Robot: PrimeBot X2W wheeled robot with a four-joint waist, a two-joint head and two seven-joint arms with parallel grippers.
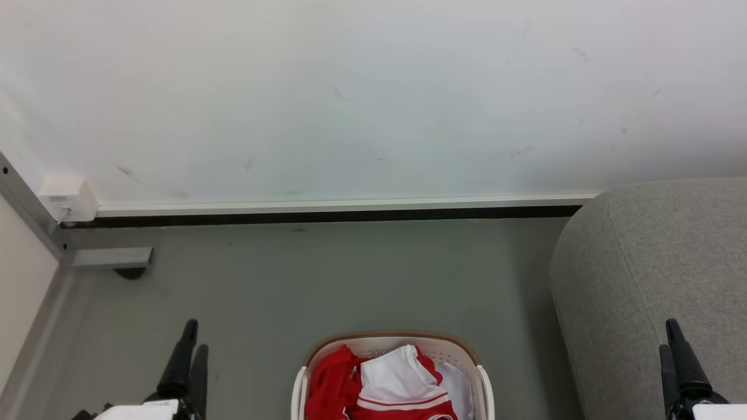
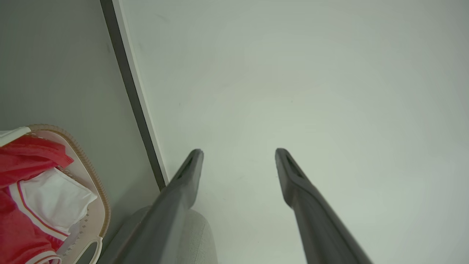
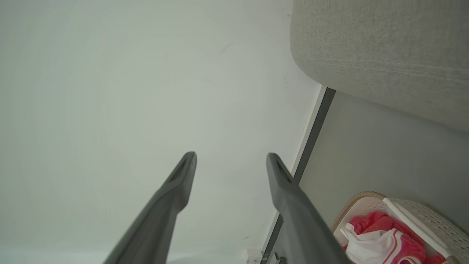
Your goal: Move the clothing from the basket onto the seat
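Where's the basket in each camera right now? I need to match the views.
Head view: basket at bottom centre, cut by the edge.
Left wrist view: basket at lower left.
Right wrist view: basket at lower right.
Shared landmark: the dark baseboard strip beyond the basket.
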